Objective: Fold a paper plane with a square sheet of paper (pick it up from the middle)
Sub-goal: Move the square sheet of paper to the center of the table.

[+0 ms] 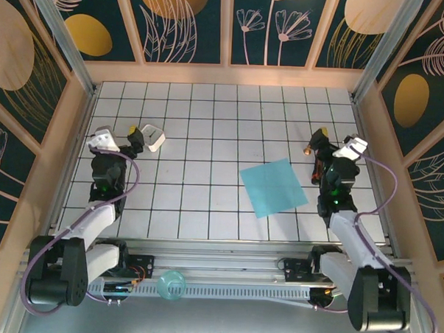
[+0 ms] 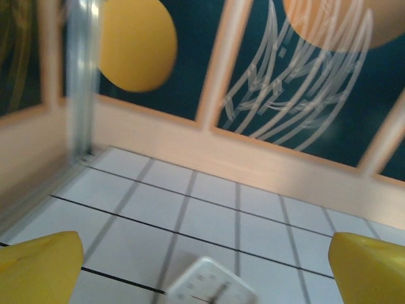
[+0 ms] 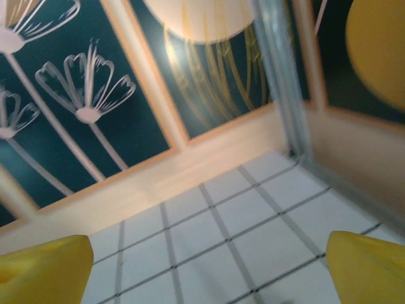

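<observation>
**Blue sheet lies flat, both grippers open and off it**

The square sheet of paper [image 1: 273,187] lies flat and unfolded on the white grid table [image 1: 209,122], right of centre. It is turned so that its edges run roughly along the tile lines. Nothing touches it.

The right gripper [image 1: 316,141] sits just beyond the sheet's far right corner, near the right wall, and is apart from the paper. In the right wrist view its two yellow fingers [image 3: 44,269] stand wide apart at the lower corners, with bare tiles and the flower-painted back wall [image 3: 95,107] between them.

The left gripper [image 1: 140,139] is on the far left of the table, well apart from the sheet. It points level toward the back wall, high above a small white clock. The left wrist view shows its fingers [image 2: 38,269] spread wide, with the clock [image 2: 212,288] low between them and untouched by either
</observation>
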Tool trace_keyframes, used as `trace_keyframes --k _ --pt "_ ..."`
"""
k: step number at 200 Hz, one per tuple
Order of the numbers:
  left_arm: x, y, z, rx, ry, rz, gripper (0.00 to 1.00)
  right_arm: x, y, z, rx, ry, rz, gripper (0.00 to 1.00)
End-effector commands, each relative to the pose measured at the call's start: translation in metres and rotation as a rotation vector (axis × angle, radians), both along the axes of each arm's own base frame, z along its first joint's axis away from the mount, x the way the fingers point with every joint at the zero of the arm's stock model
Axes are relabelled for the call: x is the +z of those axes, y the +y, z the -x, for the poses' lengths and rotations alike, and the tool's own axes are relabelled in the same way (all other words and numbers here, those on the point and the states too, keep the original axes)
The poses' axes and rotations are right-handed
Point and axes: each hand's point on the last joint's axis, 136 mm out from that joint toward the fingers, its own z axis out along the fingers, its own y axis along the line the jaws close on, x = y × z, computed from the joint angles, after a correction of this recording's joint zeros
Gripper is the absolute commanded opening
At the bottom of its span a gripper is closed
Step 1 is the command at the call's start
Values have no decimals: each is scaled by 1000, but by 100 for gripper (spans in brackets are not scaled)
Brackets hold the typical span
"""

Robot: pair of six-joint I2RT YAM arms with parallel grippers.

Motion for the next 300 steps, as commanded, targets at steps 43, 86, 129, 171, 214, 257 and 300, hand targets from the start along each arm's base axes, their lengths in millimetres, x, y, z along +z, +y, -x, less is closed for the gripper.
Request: trace_keyframes --k 43,86,129,171,214,257,300 --pt "-31 -121 2 -366 272 136 99 -134 154 48 472 677 -19 86" --pt "-40 -139 7 -438 352 161 99 -188 150 45 407 896 0 81" --pt "-45 -145 8 -457 394 178 99 -221 157 40 396 1007 29 72" --pt "-54 -135 6 -388 433 179 99 -240 193 44 463 1070 109 68" --pt "-61 -128 8 -346 498 155 99 -237 302 26 724 1008 155 66" --pt "-65 -133 19 -377 560 151 99 -190 369 0 891 878 127 68" --pt "-97 -188 28 -502 764 -58 99 -133 274 -16 776 769 12 80"
